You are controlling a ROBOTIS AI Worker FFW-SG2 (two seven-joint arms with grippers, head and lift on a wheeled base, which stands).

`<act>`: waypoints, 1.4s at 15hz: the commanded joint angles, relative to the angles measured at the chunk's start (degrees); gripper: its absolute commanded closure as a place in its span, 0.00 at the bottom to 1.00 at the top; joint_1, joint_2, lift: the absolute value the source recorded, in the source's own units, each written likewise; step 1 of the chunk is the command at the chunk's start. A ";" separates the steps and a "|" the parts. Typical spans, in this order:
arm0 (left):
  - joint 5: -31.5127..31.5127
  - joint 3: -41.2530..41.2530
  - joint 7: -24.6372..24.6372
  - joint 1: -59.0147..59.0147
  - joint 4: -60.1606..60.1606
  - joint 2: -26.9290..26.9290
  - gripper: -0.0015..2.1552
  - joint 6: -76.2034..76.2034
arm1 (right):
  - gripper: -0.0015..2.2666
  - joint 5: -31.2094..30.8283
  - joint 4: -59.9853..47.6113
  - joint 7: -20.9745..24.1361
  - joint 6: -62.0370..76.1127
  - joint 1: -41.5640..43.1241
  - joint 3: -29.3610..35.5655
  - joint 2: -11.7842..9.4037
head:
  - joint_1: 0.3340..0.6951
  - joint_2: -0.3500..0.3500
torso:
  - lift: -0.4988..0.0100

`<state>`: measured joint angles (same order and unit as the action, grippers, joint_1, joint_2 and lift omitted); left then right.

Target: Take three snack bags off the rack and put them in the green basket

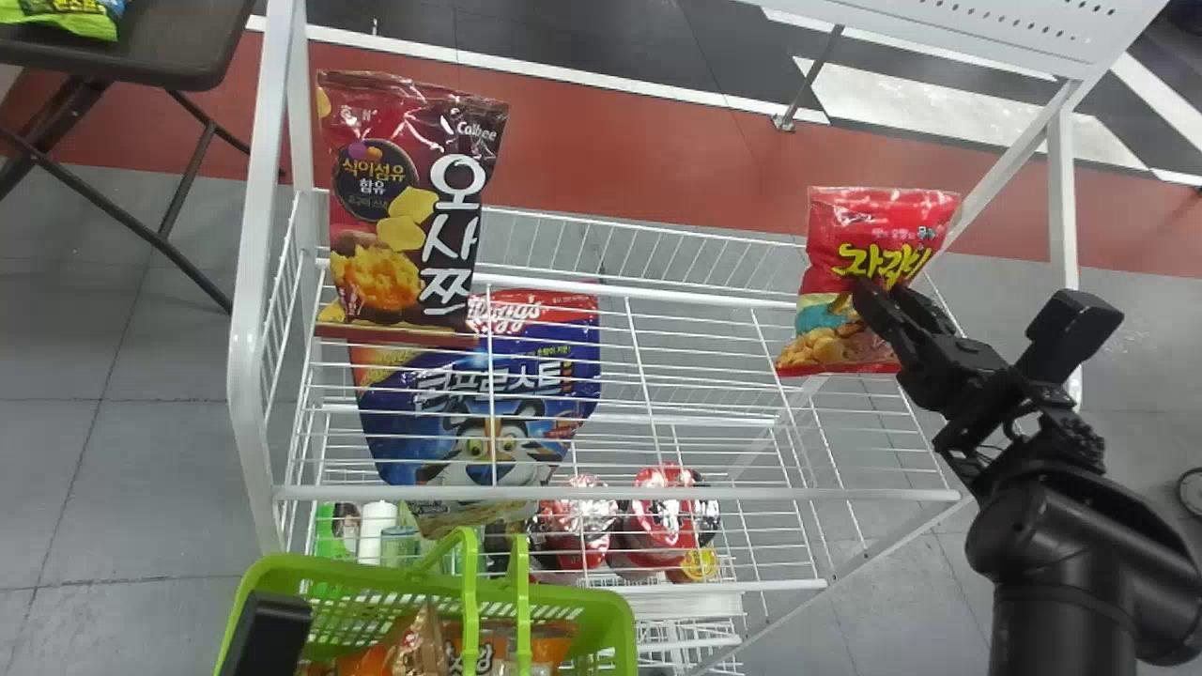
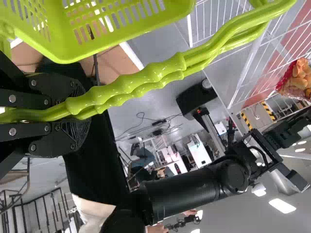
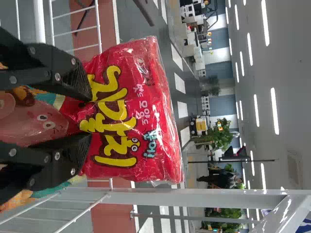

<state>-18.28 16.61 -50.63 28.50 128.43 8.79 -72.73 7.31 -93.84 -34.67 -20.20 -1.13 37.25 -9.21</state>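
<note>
Left jaws hold one green basket (image 1: 612,608) by two handles (image 2: 131,85), right jaws are closing on one red snack bag (image 1: 869,221).

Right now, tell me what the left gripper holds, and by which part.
The left gripper holds the green basket by its two handles, pinched together between the fingers.

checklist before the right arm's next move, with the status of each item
1. Right gripper's jaws shut on the red snack bag: not ok
2. Left gripper's jaws shut on the basket handles: ok
3. Red snack bag fully clear of the rack: cannot tell
4. Red snack bag over the green basket: not ok
5. Enough space in the basket around the orange bag: cannot tell
</note>
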 commanded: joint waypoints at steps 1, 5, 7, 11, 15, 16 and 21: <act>0.09 0.00 0.01 0.06 0.06 0.00 0.58 0.00 | 0.97 1.30 -2.48 -0.49 -1.04 -1.51 0.46 0.15 | 1.00 0.00 | 0.93; 0.18 0.35 0.71 -0.29 0.15 -0.18 0.58 -0.35 | 0.97 8.86 -15.32 -1.02 -6.13 -8.63 1.16 1.30 | 1.00 0.00 | 0.93; 0.18 0.44 0.71 -0.37 0.15 -0.18 0.58 -0.35 | 0.97 13.26 -24.28 -1.98 -13.87 -12.40 2.83 2.35 | 1.00 0.00 | 0.93; 0.18 0.53 0.71 -0.37 0.15 -0.09 0.58 -0.35 | 0.97 18.00 -42.47 -9.28 -36.19 -18.56 8.10 9.12 | 1.00 0.00 | 0.93; 0.09 0.62 0.80 -0.37 -0.20 -0.27 0.58 -0.18 | 0.97 25.03 -50.47 -12.62 -60.10 -24.80 10.04 9.26 | 1.00 0.00 | 0.93; 0.09 0.70 0.80 -0.37 -0.29 -0.27 0.58 0.00 | 0.97 25.39 -50.56 -14.64 -67.48 -24.89 10.47 9.26 | 1.00 0.00 | 0.93; 0.00 0.70 0.71 -0.37 -0.38 -0.53 0.58 0.52 | 0.97 22.84 -46.96 -16.31 -69.88 -28.40 5.99 8.94 | 1.00 0.00 | 0.93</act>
<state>-18.23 17.36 -49.89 28.12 128.06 8.36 -72.38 31.75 -143.05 -50.98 -89.68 -28.63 45.65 -0.10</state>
